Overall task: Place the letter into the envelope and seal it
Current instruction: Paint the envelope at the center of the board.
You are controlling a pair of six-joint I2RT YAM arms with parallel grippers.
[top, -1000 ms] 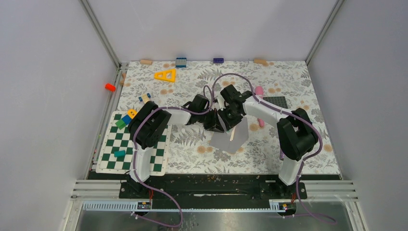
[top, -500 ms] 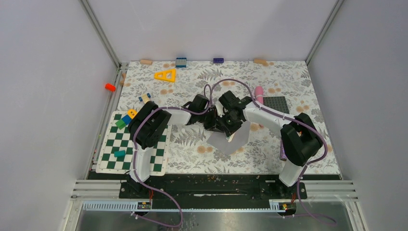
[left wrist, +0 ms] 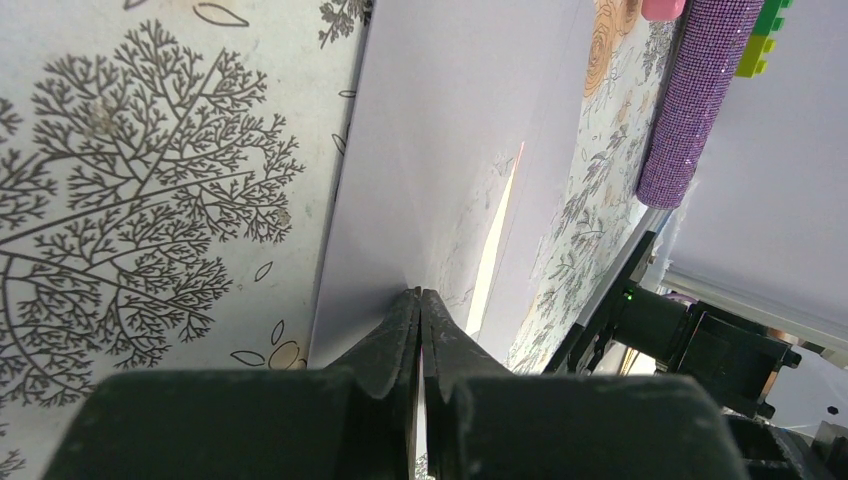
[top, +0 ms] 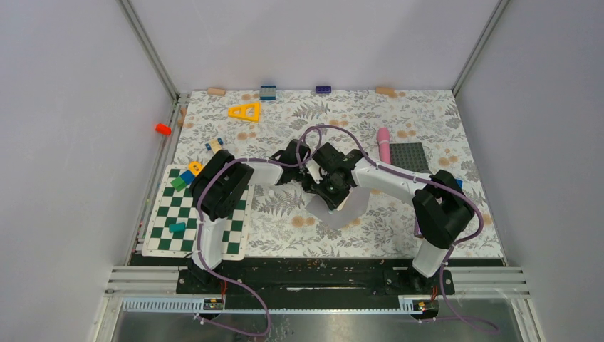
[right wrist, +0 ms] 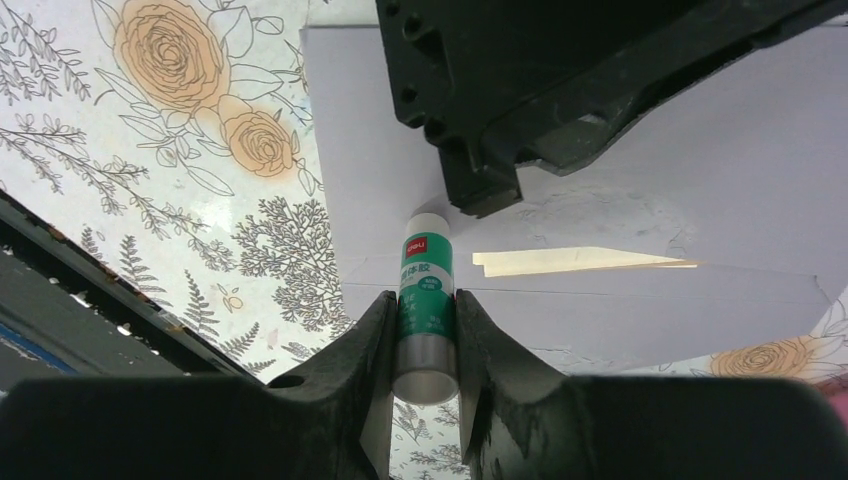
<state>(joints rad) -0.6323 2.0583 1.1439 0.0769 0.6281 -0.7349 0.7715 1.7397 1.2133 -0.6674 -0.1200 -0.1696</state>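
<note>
Floral-printed cloth covers the table (top: 285,228), which is boxed in by plain pale walls. From above, both claws crowd over the middle of the table. Their black wrists hide the spot where they meet, so only the near part of the grey envelope (top: 354,205) shows there, lying flat on the cloth. The letter (right wrist: 580,262) is almost wholly hidden. The right wrist camera catches a thin tan sliver of it in the envelope's slot, and the left wrist camera shows a pale strip between grey layers. Its writing cannot be made out.

A green-and-white chessboard (top: 196,214) lies at the near left corner with small coloured blocks on it. A yellow triangle (top: 245,112) sits toward the far left. A pink cylinder (top: 384,142) and a dark grey studded plate (top: 409,155) lie right of the middle, and bricks line the far edge. The left arm's black housing blocks the upper part of the right wrist view, just over the envelope.

The left claw (left wrist: 420,300) is closed tight with its tips meeting on the grey paper, and it seems to pinch a layer of the envelope at its edge. The right claw (right wrist: 425,305) is narrowed onto a glue stick (right wrist: 426,270) with a green label, gripped round the barrel. The stick's white end points at the grey paper near the tan sliver.
</note>
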